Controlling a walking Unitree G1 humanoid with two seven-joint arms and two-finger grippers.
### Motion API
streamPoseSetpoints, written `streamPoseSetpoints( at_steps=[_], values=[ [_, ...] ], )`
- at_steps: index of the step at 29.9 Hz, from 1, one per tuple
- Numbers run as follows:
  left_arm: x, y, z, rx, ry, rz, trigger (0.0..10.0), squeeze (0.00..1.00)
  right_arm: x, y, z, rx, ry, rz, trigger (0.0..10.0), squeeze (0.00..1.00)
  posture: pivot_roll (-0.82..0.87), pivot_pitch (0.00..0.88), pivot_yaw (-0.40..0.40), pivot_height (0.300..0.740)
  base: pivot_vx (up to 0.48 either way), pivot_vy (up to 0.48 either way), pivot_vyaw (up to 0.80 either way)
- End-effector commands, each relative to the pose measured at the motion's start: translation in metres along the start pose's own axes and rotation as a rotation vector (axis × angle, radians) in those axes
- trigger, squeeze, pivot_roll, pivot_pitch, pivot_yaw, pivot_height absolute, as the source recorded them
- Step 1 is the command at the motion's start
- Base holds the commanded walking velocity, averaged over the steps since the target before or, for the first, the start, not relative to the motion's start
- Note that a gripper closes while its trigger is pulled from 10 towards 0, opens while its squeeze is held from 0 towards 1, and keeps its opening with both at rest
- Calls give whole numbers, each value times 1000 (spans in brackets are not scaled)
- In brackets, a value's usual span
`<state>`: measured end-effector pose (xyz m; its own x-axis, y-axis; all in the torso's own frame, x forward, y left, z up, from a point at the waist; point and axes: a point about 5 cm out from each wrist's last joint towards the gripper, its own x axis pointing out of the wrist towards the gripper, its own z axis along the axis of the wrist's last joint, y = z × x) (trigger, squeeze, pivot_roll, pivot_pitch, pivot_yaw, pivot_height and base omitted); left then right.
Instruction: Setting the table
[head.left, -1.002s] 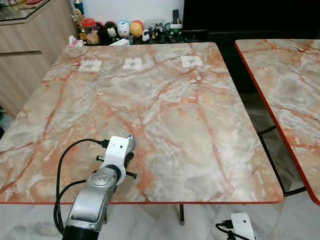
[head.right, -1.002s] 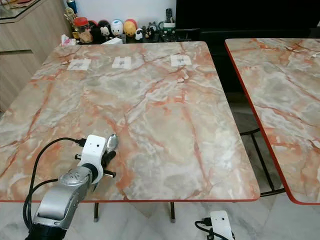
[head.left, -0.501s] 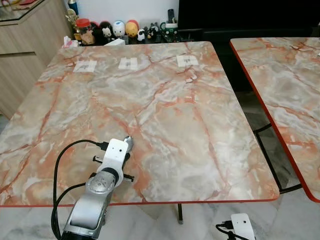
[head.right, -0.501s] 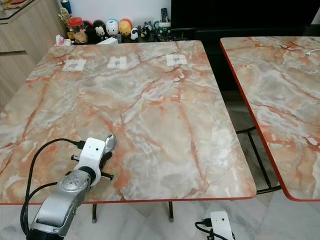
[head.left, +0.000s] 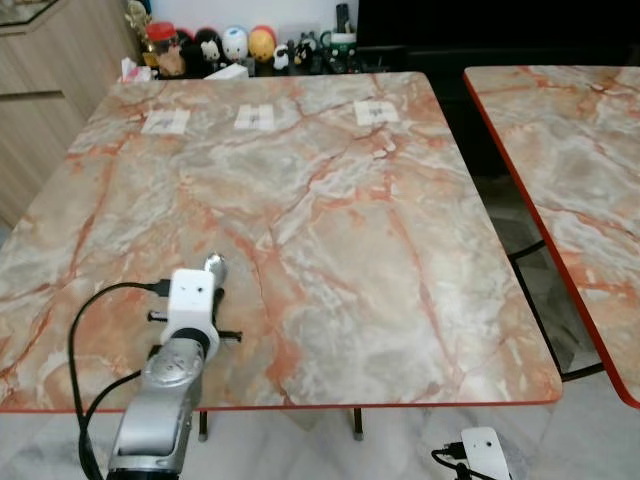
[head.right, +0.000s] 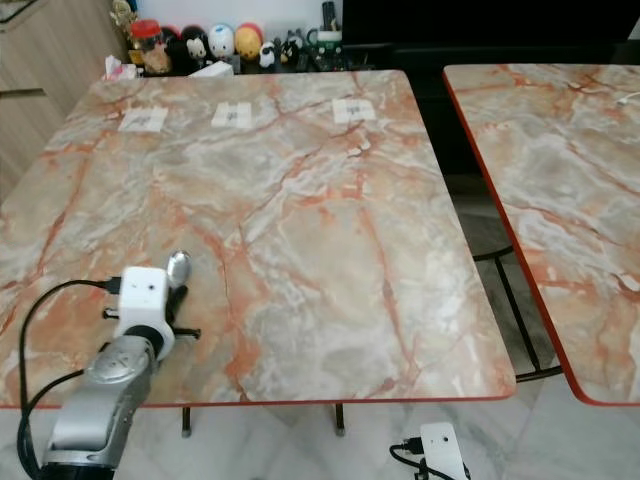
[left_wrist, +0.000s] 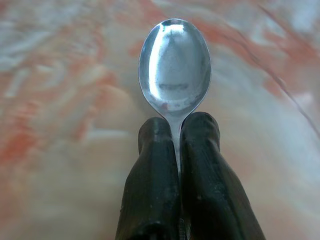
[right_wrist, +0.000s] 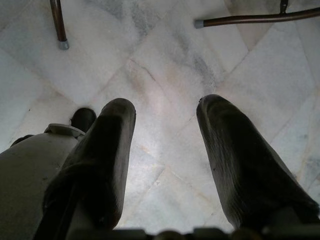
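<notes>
My left gripper (left_wrist: 177, 125) is shut on the handle of a silver spoon (left_wrist: 174, 65), whose bowl sticks out past the two black fingertips. In the eye views the spoon (head.left: 213, 266) is held low over the near left part of the marble table (head.left: 330, 190), ahead of the white wrist block on my left arm (head.left: 190, 305). My right gripper (right_wrist: 165, 135) hangs open below table height, over the pale floor tiles, with nothing between its fingers.
Three small white paper labels (head.left: 252, 117) lie in a row near the table's far edge. Figurines and jars (head.left: 225, 45) line the shelf behind. A second marble table (head.left: 575, 150) stands to the right across a gap. A wooden cabinet (head.left: 40, 95) stands at the far left.
The left arm with the spoon has shifted to the left along the table's near edge. The camera has also moved slightly. The right arm stays hanging.
</notes>
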<state>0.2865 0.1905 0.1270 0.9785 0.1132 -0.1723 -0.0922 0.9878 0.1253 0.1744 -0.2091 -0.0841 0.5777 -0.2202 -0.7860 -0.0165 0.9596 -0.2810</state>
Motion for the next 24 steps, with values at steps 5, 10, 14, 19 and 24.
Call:
streamPoseSetpoints(
  at_steps=[5,10,14,19,24],
  values=[
    [-11,13,15,-40,-119,58,10000,0,-1,0,-7,-2,26,4,10000,0,-24,120,-10,740,0,0,0],
    [-21,20,20,-47,-181,81,10000,0,-1,-2,-7,-6,26,1,10000,0,-24,132,-13,740,0,0,0],
    [-29,39,19,-48,-212,183,10000,0,-1,-5,-7,-21,27,0,10000,0,-20,137,-17,740,0,0,0],
    [-25,42,21,-59,-238,209,10000,0,-1,-4,-8,-22,27,1,10000,0,-32,134,-9,740,0,0,0],
    [-17,35,31,-56,-275,187,10000,0,-1,-2,-9,3,31,-7,10000,0,-40,126,8,740,0,-466,0]
  ],
)
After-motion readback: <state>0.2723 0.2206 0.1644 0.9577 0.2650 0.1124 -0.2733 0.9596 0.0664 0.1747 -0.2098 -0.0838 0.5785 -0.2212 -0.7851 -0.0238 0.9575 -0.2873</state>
